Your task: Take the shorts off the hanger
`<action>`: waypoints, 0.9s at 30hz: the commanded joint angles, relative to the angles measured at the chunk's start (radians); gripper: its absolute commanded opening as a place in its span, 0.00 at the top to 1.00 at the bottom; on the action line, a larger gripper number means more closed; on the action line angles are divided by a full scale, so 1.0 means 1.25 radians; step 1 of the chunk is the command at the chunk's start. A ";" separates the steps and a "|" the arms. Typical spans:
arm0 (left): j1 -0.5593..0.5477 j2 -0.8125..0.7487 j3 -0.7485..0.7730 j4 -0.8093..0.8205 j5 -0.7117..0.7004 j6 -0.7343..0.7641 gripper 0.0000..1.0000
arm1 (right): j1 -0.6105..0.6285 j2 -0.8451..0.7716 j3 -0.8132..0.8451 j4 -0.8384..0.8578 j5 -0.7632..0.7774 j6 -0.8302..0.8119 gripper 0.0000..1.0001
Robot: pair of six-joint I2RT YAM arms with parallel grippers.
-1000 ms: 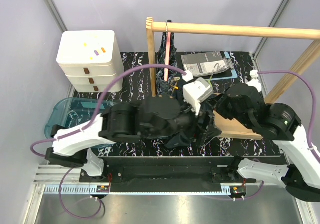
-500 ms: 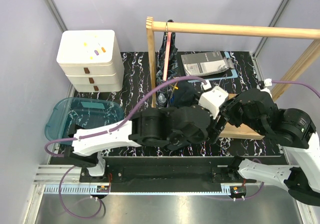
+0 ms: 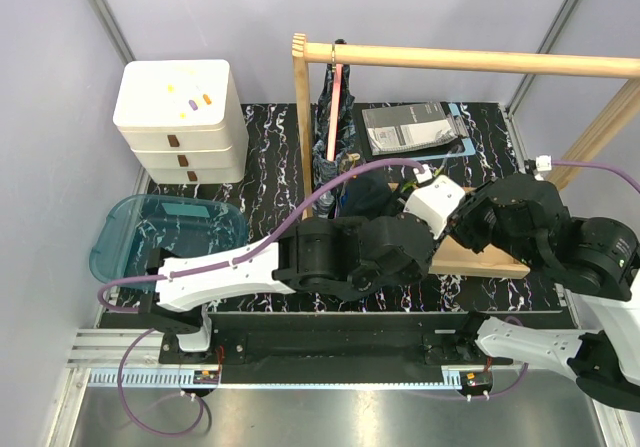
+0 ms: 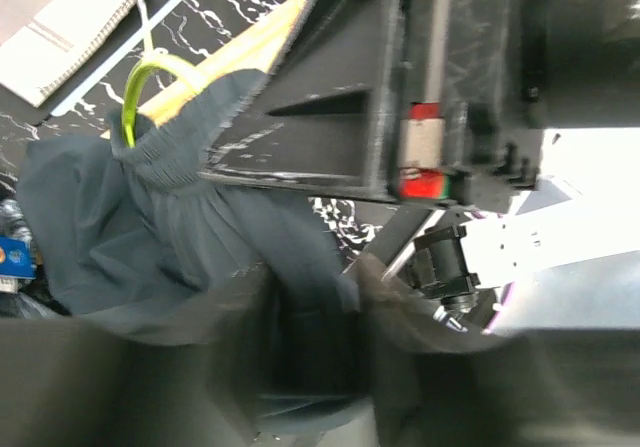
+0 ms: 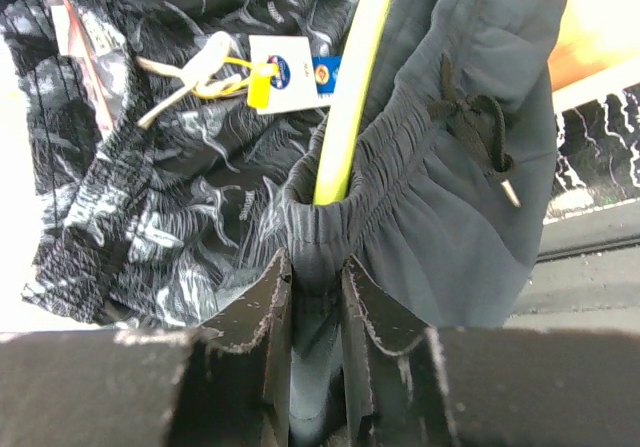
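The plain navy shorts (image 5: 470, 197) are gathered on a yellow-green hanger (image 5: 352, 117) that runs inside their waistband. My right gripper (image 5: 315, 277) is shut on that waistband just below the hanger. The same shorts (image 4: 150, 227) and the hanger's loop (image 4: 140, 77) show in the left wrist view. There my left gripper (image 4: 315, 337) is blurred, with a fold of the dark cloth between its fingers. From above the shorts (image 3: 368, 195) show behind my left arm. The marbled shorts (image 3: 326, 117) hang from the rail on a pink hanger.
A wooden rack (image 3: 480, 59) spans the back, its post (image 3: 300, 107) at the left and its base board (image 3: 480, 259) under my right arm. White stacked drawers (image 3: 180, 117) stand back left, a blue tray (image 3: 165, 232) lies left, and a booklet (image 3: 410, 125) lies behind.
My left arm swung right and down, and its jaws narrowed around the cloth. The plain shorts stayed in my right gripper. My right arm shifted right.
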 commanded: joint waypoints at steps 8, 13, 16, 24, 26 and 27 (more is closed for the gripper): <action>0.061 -0.039 0.015 0.007 0.002 0.048 1.00 | -0.001 -0.024 -0.014 0.062 0.004 -0.149 0.54; 0.103 -0.136 -0.090 0.049 0.065 -0.014 1.00 | -0.001 -0.081 -0.054 0.058 0.091 -0.244 0.29; 0.110 -0.198 -0.141 0.097 0.120 -0.017 1.00 | -0.004 -0.114 -0.073 0.056 0.143 -0.273 0.22; 0.139 -0.346 -0.289 0.176 0.216 -0.060 1.00 | -0.003 -0.035 -0.049 0.120 0.192 -0.409 0.12; 0.147 -0.369 -0.315 0.185 0.229 -0.081 1.00 | -0.003 -0.008 -0.051 0.138 0.187 -0.423 0.11; 0.150 -0.393 -0.342 0.196 0.233 -0.088 1.00 | -0.003 0.000 -0.055 0.147 0.185 -0.428 0.10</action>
